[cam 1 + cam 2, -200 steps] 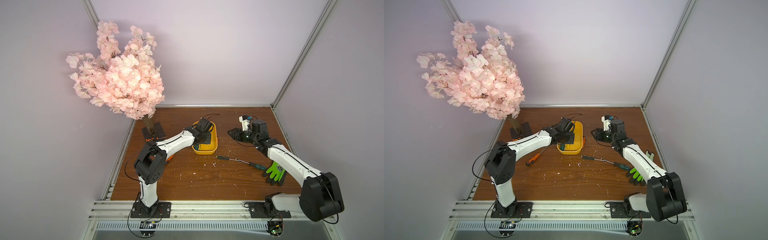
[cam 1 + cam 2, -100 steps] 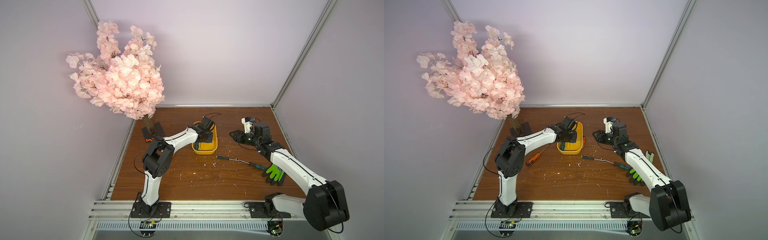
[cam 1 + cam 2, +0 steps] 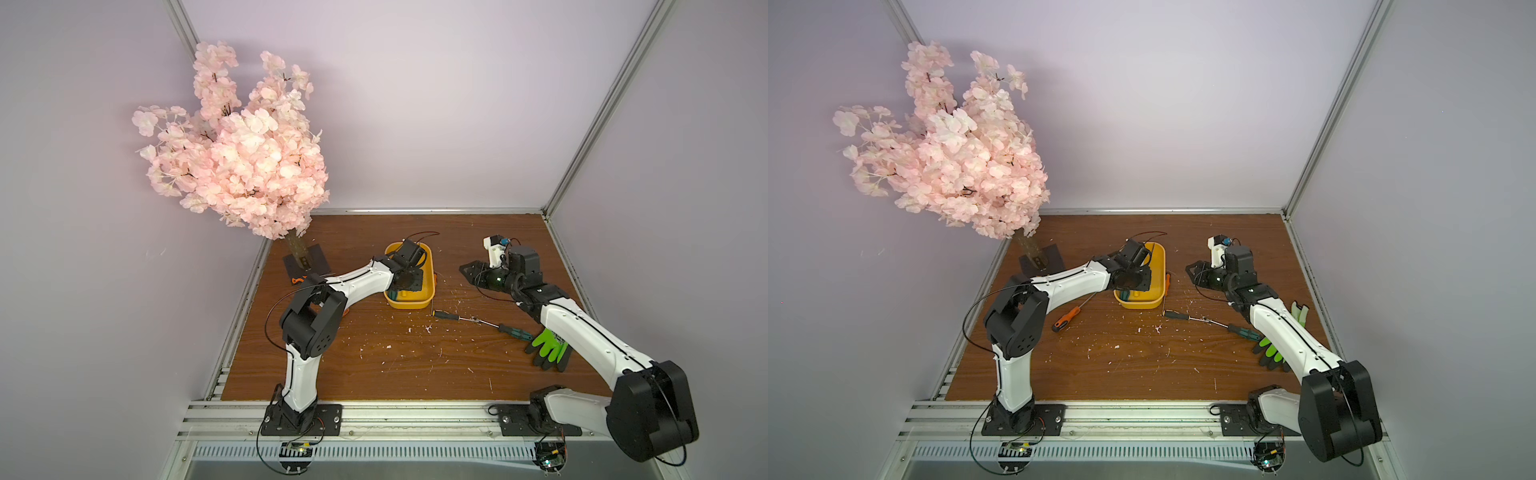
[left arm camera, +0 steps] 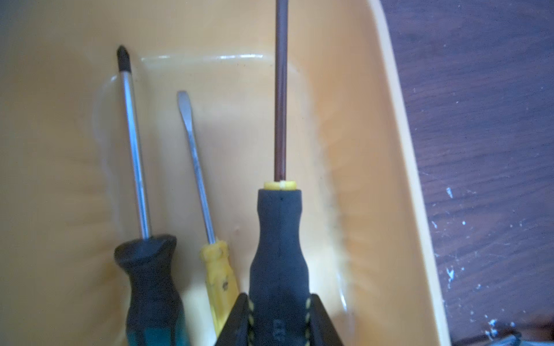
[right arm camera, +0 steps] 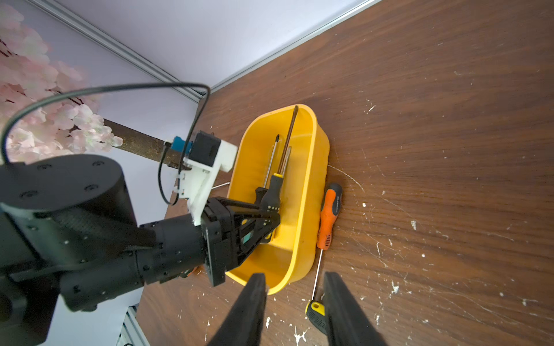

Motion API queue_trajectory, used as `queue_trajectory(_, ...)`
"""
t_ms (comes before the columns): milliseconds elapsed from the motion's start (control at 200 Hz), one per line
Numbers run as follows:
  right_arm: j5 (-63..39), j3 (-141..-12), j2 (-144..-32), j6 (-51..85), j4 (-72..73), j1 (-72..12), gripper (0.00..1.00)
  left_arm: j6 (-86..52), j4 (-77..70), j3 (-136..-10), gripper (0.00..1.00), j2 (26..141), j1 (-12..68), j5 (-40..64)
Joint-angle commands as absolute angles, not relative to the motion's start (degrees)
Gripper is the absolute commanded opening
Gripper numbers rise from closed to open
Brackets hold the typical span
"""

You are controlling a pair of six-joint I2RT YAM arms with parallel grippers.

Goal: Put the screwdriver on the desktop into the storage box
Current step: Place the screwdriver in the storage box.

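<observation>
**Item 1. Storage box** (image 3: 409, 302): a yellow tub in the middle of the desktop (image 3: 374, 365), towards its far edge, with its long axis running far to near. Already inside, flat on the floor with tips to the far end, are a Phillips screwdriver (image 4: 135, 149) and a yellow-handled flat-blade screwdriver (image 4: 195, 155).

**Item 2. Held screwdriver** (image 4: 280, 233): black grip with a yellow collar. It is inside the box, handle at the near end and tip up against the far rim. The left gripper (image 4: 278, 299) is pinched tight on the handle and has not let go. It is probably laid lengthwise because the tub is barely longer than the tool.

**Item 3. Right gripper** (image 5: 293, 287): its jaws are partly spread with nothing between them. It stands apart from the box on the right, aimed at the orange-handled screwdriver (image 5: 329, 215) just beside the box's right wall, which is likely the next pick.

**Item 4. Loose stock.**
- A second orange-handled screwdriver (image 3: 1065, 319) lies under the left arm.
- A loose black-handled screwdriver (image 3: 444, 315) and a teal-handled screwdriver (image 3: 515, 331) lie tip to tip towards the right edge.
- A green glove (image 3: 548, 347) lies near the right edge.
- A blossom tree (image 3: 241, 166) stands at the far left corner.

**Changes over the last second.**
- The left elbow has folded upward, and its gripper sits lower in the tub.
- The right gripper has drawn slightly towards the near edge, with the same gap.
- The loose tools and the glove have not moved.
</observation>
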State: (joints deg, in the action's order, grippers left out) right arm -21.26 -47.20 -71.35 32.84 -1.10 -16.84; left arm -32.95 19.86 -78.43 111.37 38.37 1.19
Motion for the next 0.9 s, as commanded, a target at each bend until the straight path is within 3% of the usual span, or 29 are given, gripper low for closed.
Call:
queue_trajectory(0,-21.3,-46.8,-70.6,33.0,0.3,-16.7,0.38,-35.3,18.6,-75.9,0.00,108.8,38.9,0.9)
queue_trajectory(410,-21.2,-46.9,-69.9,32.6,0.0,-16.7,0.39,-35.9,19.7,-78.0,0.10,111.5,38.9,0.2)
queue_trajectory(896,-22.9,-49.5,-72.2,31.9,-0.3,-16.3,0.39,-34.9,20.6,-78.1,0.40,108.1,38.9,-2.3)
